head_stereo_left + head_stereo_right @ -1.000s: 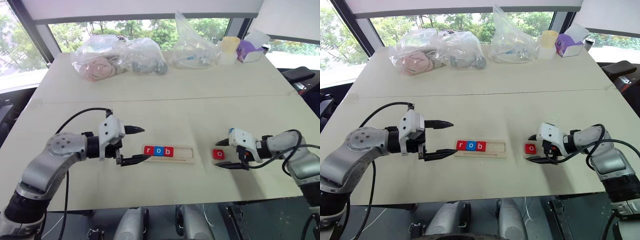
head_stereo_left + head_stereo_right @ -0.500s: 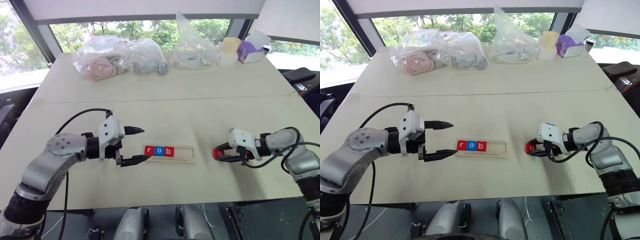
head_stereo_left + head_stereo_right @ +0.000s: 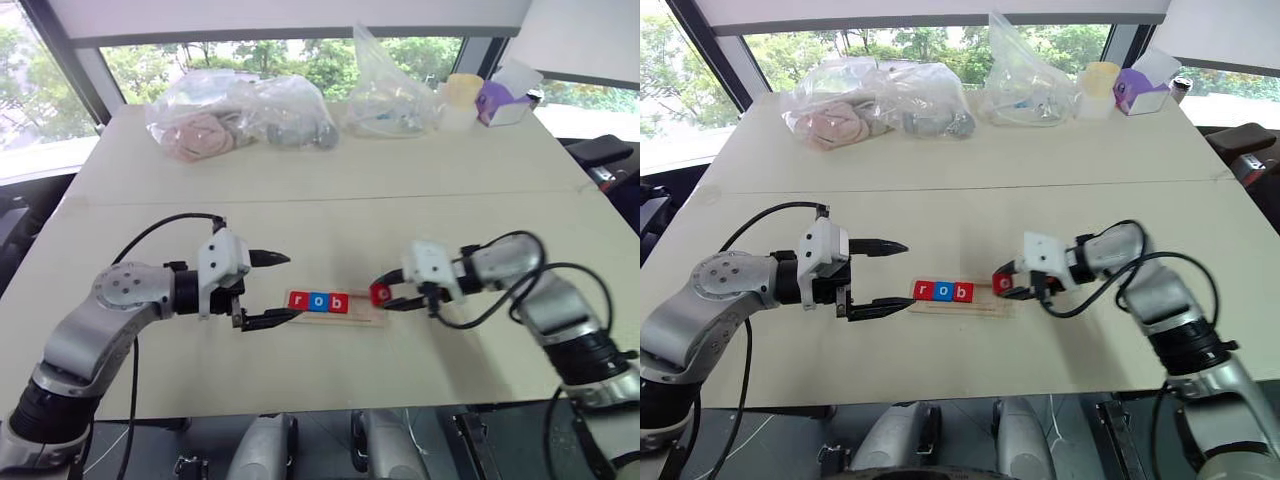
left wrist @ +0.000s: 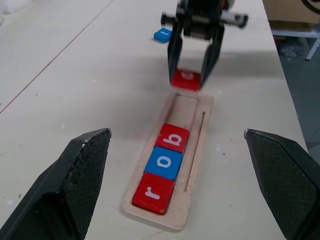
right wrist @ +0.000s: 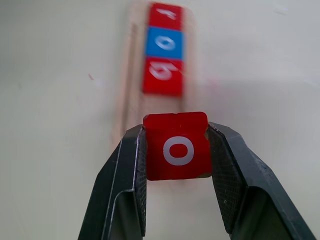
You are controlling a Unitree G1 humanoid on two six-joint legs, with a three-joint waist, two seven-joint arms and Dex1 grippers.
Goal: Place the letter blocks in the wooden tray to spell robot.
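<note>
Three blocks, a red r [image 3: 298, 300], a blue o [image 3: 317, 301] and a red b [image 3: 338, 302], sit side by side in the left part of the tray [image 3: 375, 322] on the desk [image 3: 330, 215], leaving the slot's right part bare. The right hand [image 3: 385, 295] is clamped on a fourth block, a red o [image 5: 176, 145], pinched between its two black fingers [image 5: 125, 175] and held at the tray's right end. A second ago that hand stood well to the right of the tray with its jaws spread around the red o lying on the desk; half a second ago the jaws had closed on it there, and since then the arm has swung left and carried the block to the tray. The left hand [image 3: 266, 291] hovers wide open just left of the tray, one finger above the other, in the same place as a second ago. A blue block [image 4: 162, 34] lies alone on the desk beyond the right hand, as seen from the left wrist; its letter cannot be read. Clear bags [image 3: 240, 112] of soft items, a pale yellow cup [image 3: 460, 98] and a purple box [image 3: 498, 100] line the far edge by the window, as before.
</note>
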